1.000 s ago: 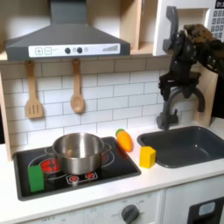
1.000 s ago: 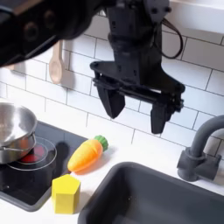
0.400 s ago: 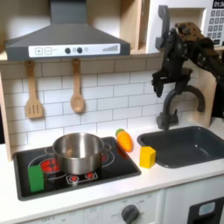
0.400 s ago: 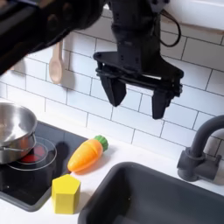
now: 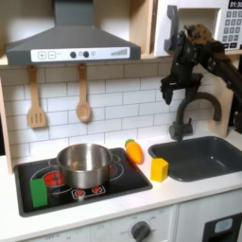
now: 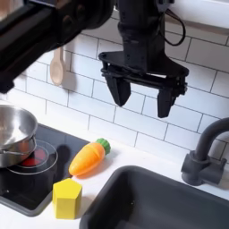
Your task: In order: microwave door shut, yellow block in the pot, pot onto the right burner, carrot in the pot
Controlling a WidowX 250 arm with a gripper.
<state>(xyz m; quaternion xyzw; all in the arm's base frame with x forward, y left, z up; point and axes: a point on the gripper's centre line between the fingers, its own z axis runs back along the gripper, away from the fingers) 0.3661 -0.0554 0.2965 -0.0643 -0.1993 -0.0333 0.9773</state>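
While the gripper (image 6: 139, 94) hangs wide open and empty above the counter, the yellow block (image 6: 67, 197) sits beside the sink (image 6: 170, 201), just in front of the carrot (image 6: 89, 157). Likely light and rigid, it should suit a pinch across 2 flat sides.

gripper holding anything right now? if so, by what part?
Nothing is held. In the second exterior view the gripper hangs open in the air before the tiled wall, with its fingers spread and the gap between them bare. The carrot and yellow block lie on the counter below.
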